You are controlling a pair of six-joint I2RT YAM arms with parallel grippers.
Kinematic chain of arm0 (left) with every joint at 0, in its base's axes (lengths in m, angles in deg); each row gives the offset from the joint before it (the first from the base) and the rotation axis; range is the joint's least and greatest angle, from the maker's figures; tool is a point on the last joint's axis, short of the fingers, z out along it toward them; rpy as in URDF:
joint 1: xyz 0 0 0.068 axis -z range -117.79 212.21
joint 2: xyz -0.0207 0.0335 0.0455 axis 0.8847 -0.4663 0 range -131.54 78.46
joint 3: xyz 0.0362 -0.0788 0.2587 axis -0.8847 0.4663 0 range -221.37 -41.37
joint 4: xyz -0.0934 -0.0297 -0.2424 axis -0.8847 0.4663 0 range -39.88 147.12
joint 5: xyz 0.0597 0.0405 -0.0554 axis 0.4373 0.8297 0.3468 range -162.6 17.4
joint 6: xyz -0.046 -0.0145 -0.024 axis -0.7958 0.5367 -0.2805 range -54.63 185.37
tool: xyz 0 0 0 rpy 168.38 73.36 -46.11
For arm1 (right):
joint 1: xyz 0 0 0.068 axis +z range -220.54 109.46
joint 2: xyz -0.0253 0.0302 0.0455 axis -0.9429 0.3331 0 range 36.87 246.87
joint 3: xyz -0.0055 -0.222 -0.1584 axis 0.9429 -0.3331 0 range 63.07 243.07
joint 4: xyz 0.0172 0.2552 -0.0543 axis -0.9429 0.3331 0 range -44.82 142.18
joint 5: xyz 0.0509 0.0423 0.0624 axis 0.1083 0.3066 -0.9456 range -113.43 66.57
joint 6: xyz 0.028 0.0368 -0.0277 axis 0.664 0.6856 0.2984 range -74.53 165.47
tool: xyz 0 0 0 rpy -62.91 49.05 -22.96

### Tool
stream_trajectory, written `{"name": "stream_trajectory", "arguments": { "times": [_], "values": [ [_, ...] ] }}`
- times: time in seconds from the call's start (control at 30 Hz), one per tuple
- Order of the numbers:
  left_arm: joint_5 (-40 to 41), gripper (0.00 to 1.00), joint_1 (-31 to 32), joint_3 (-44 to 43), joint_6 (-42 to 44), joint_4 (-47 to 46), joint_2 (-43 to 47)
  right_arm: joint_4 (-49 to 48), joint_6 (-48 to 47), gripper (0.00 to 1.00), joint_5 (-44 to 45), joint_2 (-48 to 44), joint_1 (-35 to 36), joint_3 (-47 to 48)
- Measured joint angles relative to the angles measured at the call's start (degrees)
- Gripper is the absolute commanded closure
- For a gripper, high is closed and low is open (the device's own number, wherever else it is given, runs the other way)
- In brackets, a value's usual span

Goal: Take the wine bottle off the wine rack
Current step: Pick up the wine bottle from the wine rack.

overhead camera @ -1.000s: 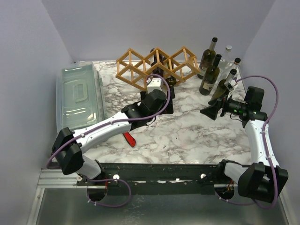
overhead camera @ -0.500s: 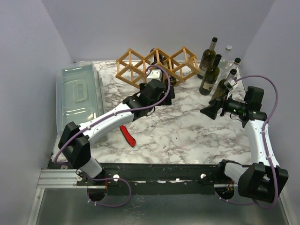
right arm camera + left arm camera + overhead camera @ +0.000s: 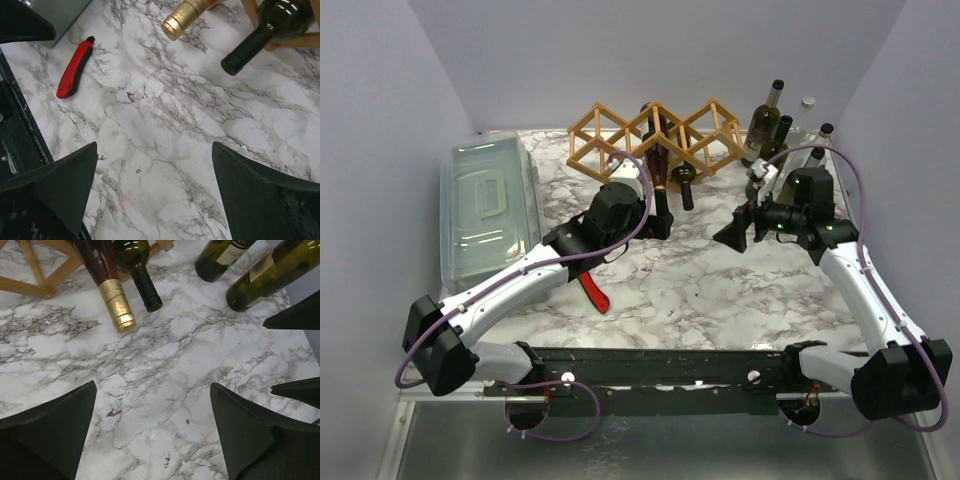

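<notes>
Left claw (image 3: 152, 390) and right claw (image 3: 154, 147) stand released, holding nothing.
Gold-capped bottle (image 3: 109, 290) and green bottle (image 3: 140, 271) lie in the rack (image 3: 22, 286), necks out over the surface (image 3: 165, 365); bodies cut off at frame edge.

My gripper (image 3: 154, 150) hangs spread wide over the marble table (image 3: 165, 100). Farther off, a gold-capped bottle (image 3: 186, 16) and a dark green bottle (image 3: 260, 37) lie side by side at the wine rack (image 3: 300, 41). A red-handled tool (image 3: 75, 67) lies near left.

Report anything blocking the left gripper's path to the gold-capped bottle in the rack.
Nothing visible does. Only bare marble tabletop lies between the open left gripper and the gold-foil-capped reddish bottle jutting from the tan wooden lattice rack. A dark green glass bottle lies beside it, not in front.
</notes>
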State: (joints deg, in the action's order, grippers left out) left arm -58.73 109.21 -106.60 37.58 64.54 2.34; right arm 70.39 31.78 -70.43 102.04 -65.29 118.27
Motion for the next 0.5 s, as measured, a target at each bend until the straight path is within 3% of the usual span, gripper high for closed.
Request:
{"name": "stream_trajectory", "arguments": {
  "times": [0.23, 0.5],
  "values": [
    [-1.4, 0.02, 0.0, 6.3, -0.9, -1.5, 7.5, -3.6, 4.0, 0.01, 14.6, 6.4, 11.3, 3.7],
    [-1.9, 0.02, 0.0, 11.9, -3.0, -1.6, 12.9, -15.5, 13.8, 0.01, 30.4, 16.7, 16.5, 6.0]
  ]
}}
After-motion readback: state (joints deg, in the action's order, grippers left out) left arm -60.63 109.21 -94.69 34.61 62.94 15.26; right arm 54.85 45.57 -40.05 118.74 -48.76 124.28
